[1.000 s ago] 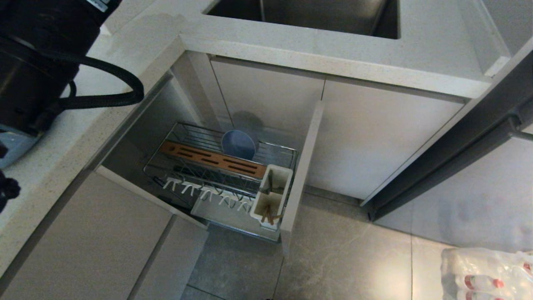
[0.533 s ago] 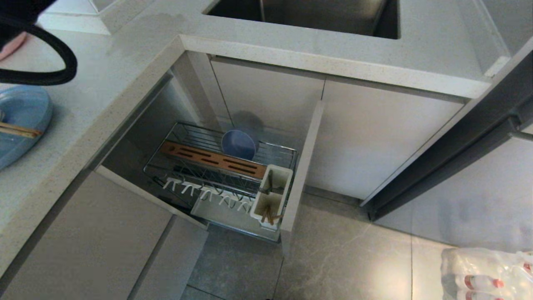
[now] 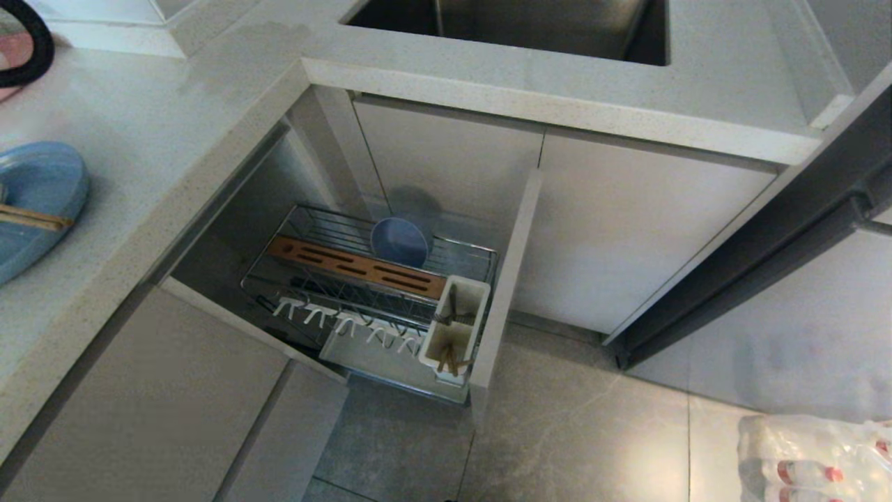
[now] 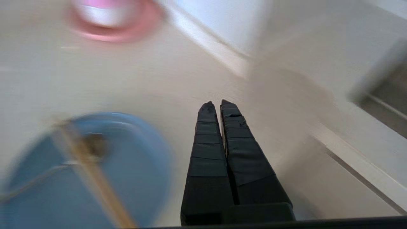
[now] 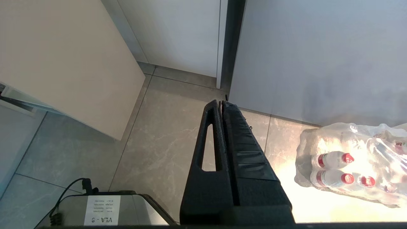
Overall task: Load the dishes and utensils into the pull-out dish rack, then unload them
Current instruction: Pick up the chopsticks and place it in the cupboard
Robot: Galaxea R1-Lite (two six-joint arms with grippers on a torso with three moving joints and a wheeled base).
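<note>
The pull-out dish rack [image 3: 327, 230] stands open under the counter, its chrome wire around a brown slotted strip. A light-blue bowl [image 3: 398, 242] leans inside it at the back. Chopsticks [image 3: 451, 362] stick out of the white utensil cup [image 3: 481, 296]. The light-blue plate [image 3: 42, 188] lies on the counter at far left with another pair of chopsticks [image 3: 31, 218] across it; the left wrist view shows that plate [image 4: 133, 159] with chopsticks [image 4: 92, 171] and a spoon [image 4: 95, 144]. My left gripper [image 4: 217, 103] hovers shut and empty over bare counter beside the plate. My right gripper [image 5: 220, 102] hangs shut over the floor.
A pink plate holding a pink-and-white bowl [image 4: 111, 19] sits farther along the counter. The sink [image 3: 509, 28] lies behind the rack's cabinet. A wrapped pack of bottles [image 3: 815, 457] rests on the floor at right, and the beige front panel [image 3: 505, 279] juts out.
The left arm has swung out of the head view to the upper left, uncovering the blue plate on the counter. Rack, bowl and utensil cup have not moved.
</note>
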